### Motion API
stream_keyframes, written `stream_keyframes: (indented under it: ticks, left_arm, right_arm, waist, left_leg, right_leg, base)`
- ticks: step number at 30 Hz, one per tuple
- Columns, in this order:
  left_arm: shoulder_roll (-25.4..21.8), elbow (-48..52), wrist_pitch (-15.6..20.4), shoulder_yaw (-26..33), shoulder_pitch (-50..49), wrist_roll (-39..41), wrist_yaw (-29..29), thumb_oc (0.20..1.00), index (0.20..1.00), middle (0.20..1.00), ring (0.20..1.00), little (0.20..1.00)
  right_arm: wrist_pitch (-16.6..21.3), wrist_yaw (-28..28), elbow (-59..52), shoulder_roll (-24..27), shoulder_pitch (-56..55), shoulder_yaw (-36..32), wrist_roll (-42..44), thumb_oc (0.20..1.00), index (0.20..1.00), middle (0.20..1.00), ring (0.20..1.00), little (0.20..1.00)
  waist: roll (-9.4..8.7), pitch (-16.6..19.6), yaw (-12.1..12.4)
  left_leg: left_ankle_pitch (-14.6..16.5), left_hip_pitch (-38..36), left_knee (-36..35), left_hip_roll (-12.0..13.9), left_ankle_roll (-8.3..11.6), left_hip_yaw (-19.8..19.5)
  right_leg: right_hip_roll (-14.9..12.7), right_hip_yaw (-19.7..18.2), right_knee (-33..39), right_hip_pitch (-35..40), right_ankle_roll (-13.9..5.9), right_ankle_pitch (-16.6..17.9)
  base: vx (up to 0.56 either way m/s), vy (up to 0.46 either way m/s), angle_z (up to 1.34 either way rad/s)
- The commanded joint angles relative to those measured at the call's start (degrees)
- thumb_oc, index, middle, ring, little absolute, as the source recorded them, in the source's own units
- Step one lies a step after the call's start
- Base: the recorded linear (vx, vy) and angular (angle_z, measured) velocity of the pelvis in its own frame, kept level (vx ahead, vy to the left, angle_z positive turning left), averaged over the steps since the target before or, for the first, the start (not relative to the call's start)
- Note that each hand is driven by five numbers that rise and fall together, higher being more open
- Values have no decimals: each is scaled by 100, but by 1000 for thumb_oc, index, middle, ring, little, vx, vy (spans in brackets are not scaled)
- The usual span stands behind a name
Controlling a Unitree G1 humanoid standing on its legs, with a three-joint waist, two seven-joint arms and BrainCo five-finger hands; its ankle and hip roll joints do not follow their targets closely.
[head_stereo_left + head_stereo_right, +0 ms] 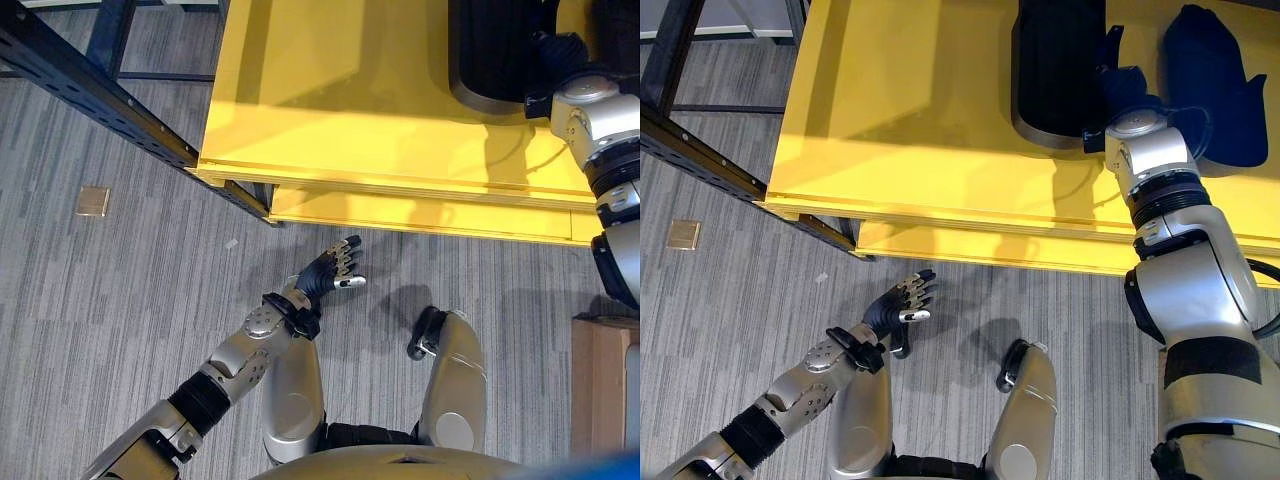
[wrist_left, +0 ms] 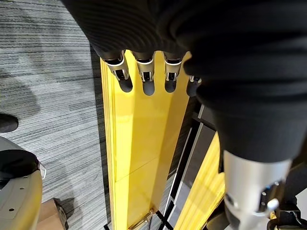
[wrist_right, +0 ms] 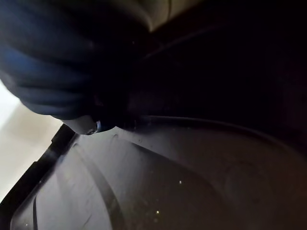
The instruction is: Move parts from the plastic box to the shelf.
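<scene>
Item: yellow shelf (image 1: 940, 150), top deck, taken as landmark.

Part one: black part (image 1: 1055, 70), a dark ribbed bulk lying on the deck toward its far edge. My right hand (image 1: 1127, 88) lies against its near side; whether those fingers are curled or loose I cannot tell (the wrist view gives only dark moulded plastic).

Part two: dark blue part (image 1: 1205, 85), on the deck just beside my right hand.

My left hand (image 1: 902, 300): fingers spread, holding nothing, low over the floor in front of the shelf.

Handling note: I judge the placing underway; seat the black part flat and well in from the deck's front edge before letting go.
</scene>
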State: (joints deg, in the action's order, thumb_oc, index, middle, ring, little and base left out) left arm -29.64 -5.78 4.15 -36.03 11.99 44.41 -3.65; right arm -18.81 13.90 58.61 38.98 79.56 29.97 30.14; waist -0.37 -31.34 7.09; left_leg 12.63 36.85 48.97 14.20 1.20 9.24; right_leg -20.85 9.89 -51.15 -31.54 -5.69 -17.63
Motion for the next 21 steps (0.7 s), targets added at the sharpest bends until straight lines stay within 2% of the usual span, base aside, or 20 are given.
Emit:
stream_keyframes:
  ticks: [1,2,3,4,13,17,21]
  left_arm:
    - [5,491,212,-236,-22,133,-21,1000,1000,1000,1000,1000]
    - [1,495,208,-236,-23,133,-19,1000,1000,1000,1000,1000]
    - [11,496,213,-240,-47,114,-15,1000,1000,1000,1000,1000]
    - [15,502,220,-238,-57,114,-21,1000,1000,1000,1000,1000]
    - [22,510,199,-221,-101,206,-76,1000,1000,1000,1000,1000]
    - [-7,528,194,-262,-130,264,-118,1000,1000,1000,1000,1000]
    - [13,505,222,-279,-132,271,-88,1000,1000,1000,1000,1000]
  right_arm:
    - [203,196,158,396,1066,297,71,200,200,200,200,200]
    - [188,191,157,392,1059,285,37,228,228,228,228,228]
    - [192,266,166,394,1050,298,-71,947,947,947,947,947]
    - [218,277,171,403,1044,311,-30,1000,1000,1000,1000,1000]
    - [251,553,252,382,1011,230,180,1000,1000,1000,1000,1000]
    - [530,727,251,425,1041,191,-242,1000,1000,1000,1000,1000]
    - [462,1008,182,398,1063,195,-86,1000,1000,1000,1000,1000]
  waist:
    - [149,155,163]
    - [148,155,163]
    - [154,155,167]
    - [158,155,167]
    - [176,155,174]
    - [195,155,162]
    - [209,155,163]
  left_leg:
    - [832,-522,23,-326,-229,40]
    - [834,-525,23,-330,-226,38]
    - [841,-536,28,-336,-237,36]
    - [842,-534,27,-340,-239,30]
    - [825,-594,-38,-342,-242,19]
    - [819,-612,-48,-340,-236,14]
    - [815,-627,-51,-344,-236,9]
  right_leg:
    - [422,461,-444,-5,579,-317]
    - [424,461,-446,-2,579,-321]
    - [421,455,-459,1,583,-327]
    - [423,451,-462,-1,586,-330]
    - [431,449,-441,52,591,-349]
    - [430,453,-453,73,597,-377]
    - [427,451,-469,85,603,-395]
  base:
    - [0,0,0]
    - [0,0,0]
    - [0,0,0]
    - [0,0,0]
    - [0,0,0]
    - [0,0,0]
    - [0,0,0]
